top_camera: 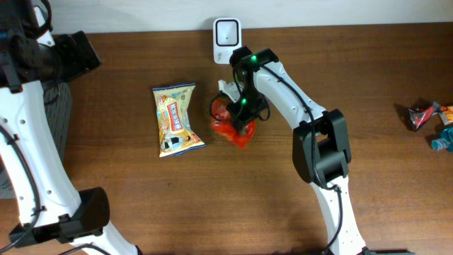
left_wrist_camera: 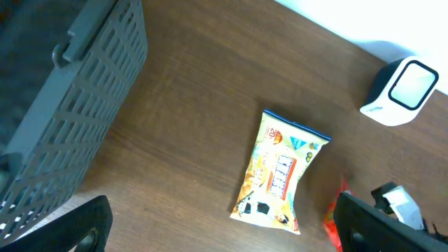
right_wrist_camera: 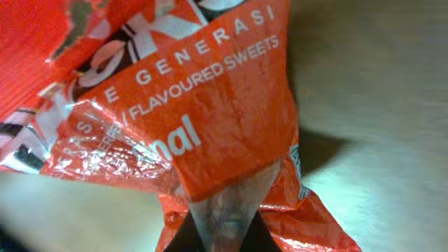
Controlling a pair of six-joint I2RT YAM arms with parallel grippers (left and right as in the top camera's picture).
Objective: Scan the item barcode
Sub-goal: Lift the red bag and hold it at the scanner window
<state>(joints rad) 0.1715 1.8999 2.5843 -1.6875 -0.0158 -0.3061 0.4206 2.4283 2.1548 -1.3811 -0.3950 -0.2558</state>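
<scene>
A red sweets packet (top_camera: 239, 132) (right_wrist_camera: 175, 98) sits just in front of the white barcode scanner (top_camera: 226, 37) (left_wrist_camera: 402, 89). My right gripper (top_camera: 242, 113) (right_wrist_camera: 224, 227) is shut on the packet's crimped edge, and the wrapper fills most of the right wrist view. My left gripper (left_wrist_camera: 224, 231) hangs open over bare wood at the far left of the table, nothing between its fingers (left_wrist_camera: 80, 227). From there the red packet (left_wrist_camera: 332, 218) shows only as a sliver behind the right finger. No barcode shows on the packet.
A yellow snack packet (top_camera: 177, 119) (left_wrist_camera: 280, 171) lies flat left of the red one. A grey slatted basket (top_camera: 60, 117) (left_wrist_camera: 77, 105) stands at the left edge. More wrapped snacks (top_camera: 428, 117) lie at the far right edge.
</scene>
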